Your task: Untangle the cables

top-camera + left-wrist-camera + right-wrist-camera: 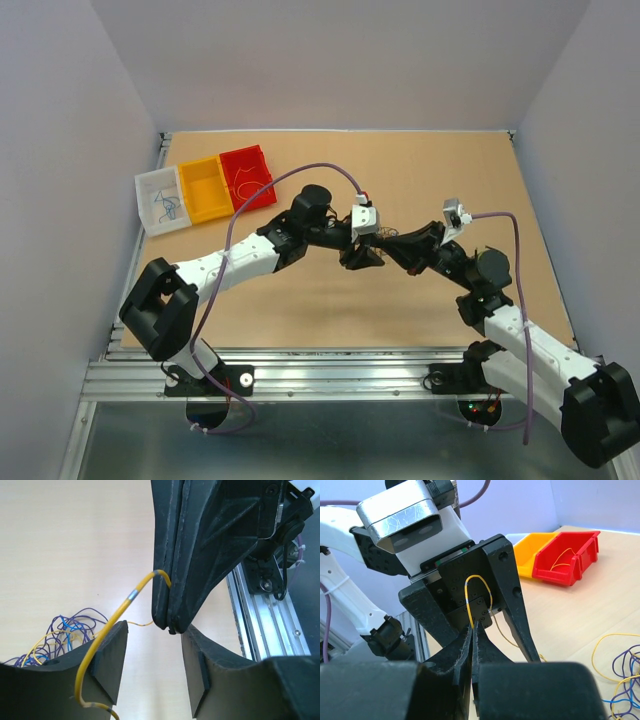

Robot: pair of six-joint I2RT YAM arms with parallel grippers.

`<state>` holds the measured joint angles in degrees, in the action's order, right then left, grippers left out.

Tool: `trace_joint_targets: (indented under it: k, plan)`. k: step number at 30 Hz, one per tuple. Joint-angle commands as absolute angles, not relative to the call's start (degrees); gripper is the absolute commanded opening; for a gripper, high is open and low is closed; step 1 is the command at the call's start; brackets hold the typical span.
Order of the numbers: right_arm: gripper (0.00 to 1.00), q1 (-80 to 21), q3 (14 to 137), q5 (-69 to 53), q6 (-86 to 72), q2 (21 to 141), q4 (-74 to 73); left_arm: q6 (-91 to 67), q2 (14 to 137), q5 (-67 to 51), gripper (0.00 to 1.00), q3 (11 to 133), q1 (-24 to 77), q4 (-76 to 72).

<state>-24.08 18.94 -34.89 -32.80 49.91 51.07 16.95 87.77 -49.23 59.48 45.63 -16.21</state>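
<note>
One camera up high, two down on the wrists.
The high one looks down from behind the arms and sees the whole table [400, 180] from far off. The left wrist camera peeks out between its own fingers [112, 665], very near the right gripper [167, 622]. The right wrist camera faces back at the left gripper [492, 630]. Both wrist views share the yellow cable [117, 615] and the cable pile [60, 635].

Two grippers (left [151, 642], right [472, 632]), three bins [200, 162], one cable tangle [65, 635], one lone yellow cable [120, 611]
</note>
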Motion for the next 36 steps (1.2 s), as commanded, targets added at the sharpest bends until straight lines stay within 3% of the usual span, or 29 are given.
trace_joint_targets:
  k: [1,6,7,9,10,14,16,17,21,22,25,30,36]
  plan:
    - [0.03,-24.26,17.75,-34.01,-33.13,49.22,54.49,16.44,86.49,-50.18,0.54,59.32,45.53,-18.98]
    - [0.03,-24.26,18.1,-34.19,-33.49,49.83,54.58,15.04,86.75,-53.17,0.42,60.2,45.53,-19.51]
    - [0.03,-24.26,18.11,-34.02,-33.49,49.83,54.58,15.03,86.92,-54.04,0.29,60.38,45.53,-19.42]
    - [0.03,-24.26,18.02,-33.66,-33.57,49.75,54.58,15.55,86.66,-53.71,0.15,60.21,45.53,-19.07]
    - [0.03,-24.34,17.93,-33.49,-33.66,49.57,54.58,15.9,86.49,-53.18,0.0,60.03,45.53,-18.9]
    - [0.04,-24.34,17.58,-33.14,-33.66,48.96,54.49,16.09,86.31,-52.64,0.0,60.03,45.44,-18.46]
    - [0.09,-24.26,17.49,-32.26,-33.75,48.87,54.49,15.73,86.05,-52.73,0.0,60.38,45.44,-18.19]
    - [0.27,-24.34,17.32,-31.65,-34.1,48.87,54.49,15.38,85.96,-52.65,0.0,60.73,45.35,-17.93]
    - [0.78,-24.26,16.35,-27.26,-34.02,48.43,54.49,14.42,84.29,-51.24,0.0,62.05,43.6,-15.83]
    - [0.81,-24.26,16.17,-26.9,-33.67,48.34,54.41,13.89,84.03,-51.68,0.0,62.4,41.59,-15.56]
    - [0.89,-24.26,16.0,-26.28,-32.61,48.43,54.23,9.95,82.88,-55.27,0.0,63.54,37.02,-15.91]
    - [0.89,-24.26,16.61,-25.32,-31.64,50.53,53.88,3.26,82.88,-57.74,0.0,69.42,26.31,-15.74]
    - [0.89,-24.34,19.59,-24.69,-27.08,57.9,53.88,-1.67,84.55,-60.03,0.0,80.76,22.94,-11.09]
